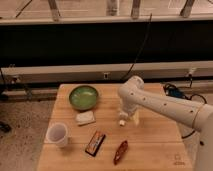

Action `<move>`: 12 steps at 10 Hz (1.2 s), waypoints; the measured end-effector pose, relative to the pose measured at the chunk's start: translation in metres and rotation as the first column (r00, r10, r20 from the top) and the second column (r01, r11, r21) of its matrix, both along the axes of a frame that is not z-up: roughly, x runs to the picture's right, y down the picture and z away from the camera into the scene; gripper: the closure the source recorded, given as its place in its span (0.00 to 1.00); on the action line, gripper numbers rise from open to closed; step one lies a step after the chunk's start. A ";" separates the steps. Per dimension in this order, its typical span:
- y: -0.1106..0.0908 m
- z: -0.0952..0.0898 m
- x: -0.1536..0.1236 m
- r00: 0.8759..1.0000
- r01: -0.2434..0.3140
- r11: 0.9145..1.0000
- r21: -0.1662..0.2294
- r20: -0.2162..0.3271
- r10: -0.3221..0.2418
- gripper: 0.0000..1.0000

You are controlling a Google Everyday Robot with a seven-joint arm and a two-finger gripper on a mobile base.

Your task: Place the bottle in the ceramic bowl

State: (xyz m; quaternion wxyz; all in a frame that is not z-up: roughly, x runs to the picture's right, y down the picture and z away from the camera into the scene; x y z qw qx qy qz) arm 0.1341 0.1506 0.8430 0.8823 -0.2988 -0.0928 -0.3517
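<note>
The ceramic bowl [83, 96] is round, glossy green and empty, at the back left of the wooden table [155, 142]. My gripper [123, 118] points down over the middle of the table, to the right of the bowl and a bowl's width away. The bottle [135, 117], small, pale yellowish and white, is right at the gripper, standing on the table top. The white arm [165, 105] reaches in from the right and hides part of the bottle.
A flat whitish bar [85, 118] lies just in front of the bowl. A translucent white cup [58, 134] stands at the front left. A dark snack bar [95, 143] and a reddish packet [120, 151] lie at the front. A black wall with cables runs behind the table.
</note>
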 end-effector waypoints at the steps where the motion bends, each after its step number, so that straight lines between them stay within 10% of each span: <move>1: 0.002 0.001 0.001 1.000 0.004 1.000 -0.002 0.001 -0.004 0.20; 12: 0.022 0.013 0.003 1.000 0.020 0.999 -0.025 0.016 -0.020 0.20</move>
